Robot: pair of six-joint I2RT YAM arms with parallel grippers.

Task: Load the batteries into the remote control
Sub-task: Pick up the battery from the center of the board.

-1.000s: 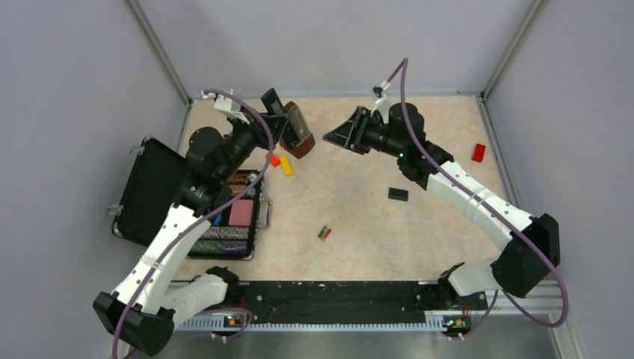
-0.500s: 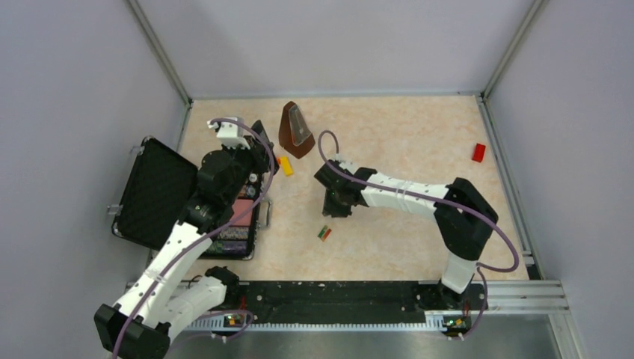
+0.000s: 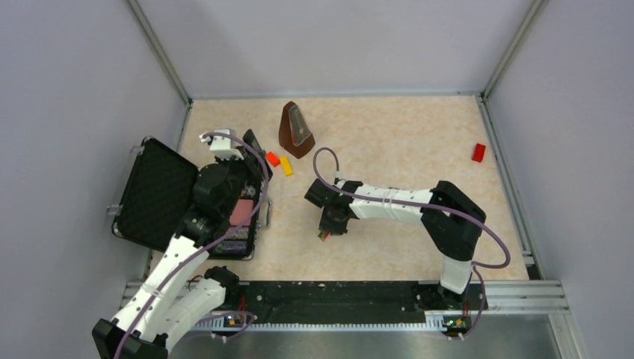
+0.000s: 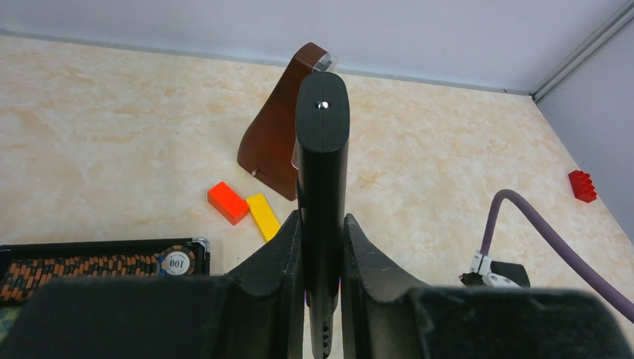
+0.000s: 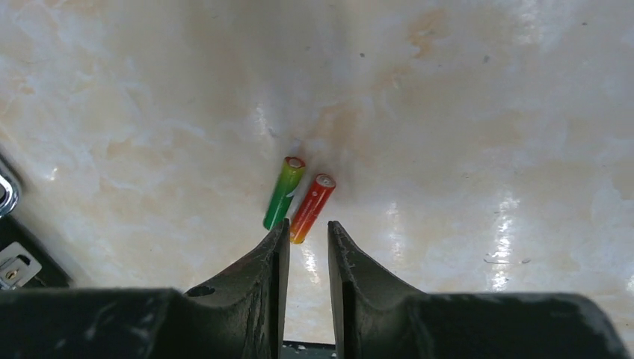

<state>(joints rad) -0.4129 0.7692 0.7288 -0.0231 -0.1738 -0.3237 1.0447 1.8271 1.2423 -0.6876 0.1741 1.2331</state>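
Note:
The remote control point(image 4: 321, 149) is a slim black bar standing on end between my left gripper's point(image 4: 321, 217) jaws, which are shut on it. In the top view the left gripper point(image 3: 250, 161) holds the remote point(image 3: 253, 143) over the far right corner of the black case. The batteries point(image 5: 299, 198), one green and one red, lie side by side on the table. My right gripper point(image 5: 307, 224) hovers just over their near ends, jaws a narrow gap apart and holding nothing. In the top view the right gripper point(image 3: 330, 223) covers most of the batteries point(image 3: 323, 236).
A brown metronome point(image 3: 296, 131) stands at the back. A red block point(image 3: 273, 158) and a yellow block point(image 3: 285, 166) lie in front of it. Another red block point(image 3: 478, 152) lies far right. The open black case point(image 3: 161, 194) with poker chips sits at the left.
My right arm swung from the back of the table down to the batteries at the middle. My left gripper drew the remote back from the metronome toward the case.

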